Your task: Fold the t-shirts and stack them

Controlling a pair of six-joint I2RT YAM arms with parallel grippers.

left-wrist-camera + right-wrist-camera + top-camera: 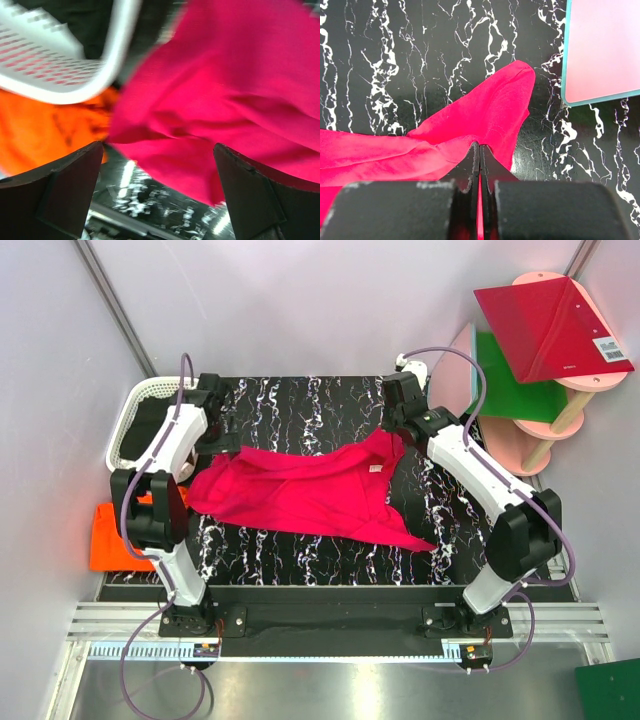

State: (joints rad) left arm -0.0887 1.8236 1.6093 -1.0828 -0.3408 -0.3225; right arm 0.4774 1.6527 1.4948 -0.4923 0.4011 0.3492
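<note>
A hot pink shirt [300, 495] lies rumpled across the middle of the black marbled bench [300, 405]. Its long axis runs left to right, with one tip trailing toward the near right and a white neck label [377, 468] showing near the right end. The right end effector [480, 165] is clamped tight on a fold of cloth at the shirt's far right corner. The left end effector [157, 165] stands spread wide at the shirt's left end, gripping nothing. An orange shirt [115, 535] lies folded at the bench's left edge, near a white basket [135, 415]. A red panel [545, 325] and a green panel [505, 385] rest on a pink stand [505, 445] at far right.
</note>
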